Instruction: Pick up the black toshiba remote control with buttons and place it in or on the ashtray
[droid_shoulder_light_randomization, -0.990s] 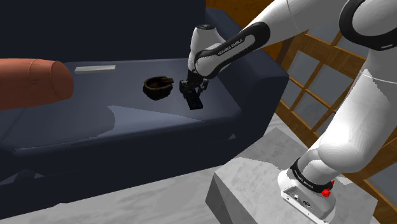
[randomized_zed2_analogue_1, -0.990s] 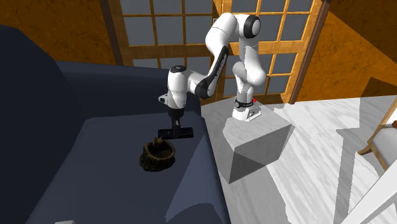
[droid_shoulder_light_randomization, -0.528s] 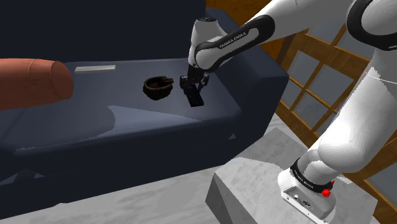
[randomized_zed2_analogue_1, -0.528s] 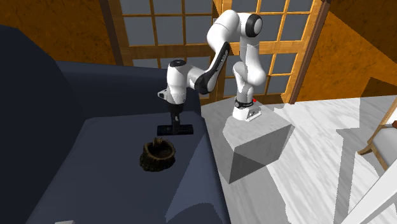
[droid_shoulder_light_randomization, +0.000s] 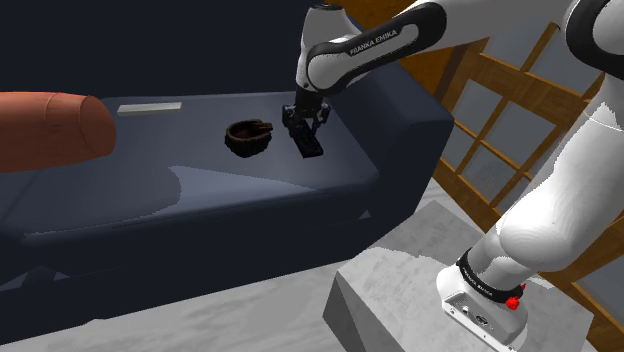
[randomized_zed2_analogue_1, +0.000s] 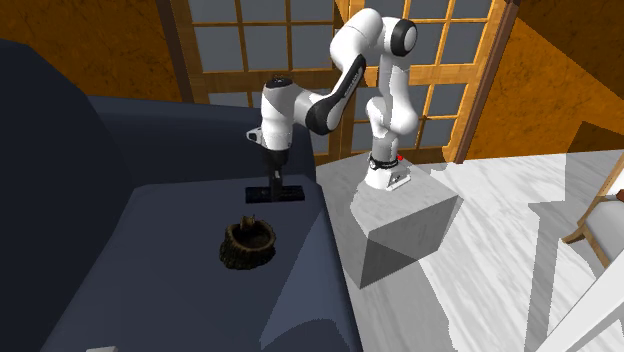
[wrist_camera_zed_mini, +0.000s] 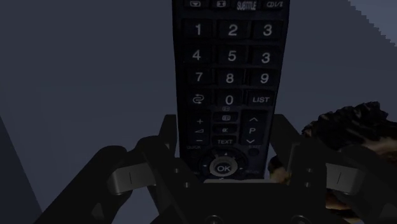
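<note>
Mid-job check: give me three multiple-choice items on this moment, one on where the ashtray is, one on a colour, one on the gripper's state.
1. Where does the ashtray sit?
A. on a wooden table
B. on the dark blue sofa seat
C. on a shelf

2. What colour is the bolster at the shoulder view's left?
A. reddish brown
B. green
C. white

3. What is the gripper doing?
A. open over the ashtray
B. shut on nothing
C. shut on the remote

Answers:
1 B, both exterior views show it resting on the seat cushion.
2 A, it stands out rust-coloured against the dark sofa.
3 C, in the wrist view the fingers clasp the remote's lower end, with the ashtray off to one side.
</note>
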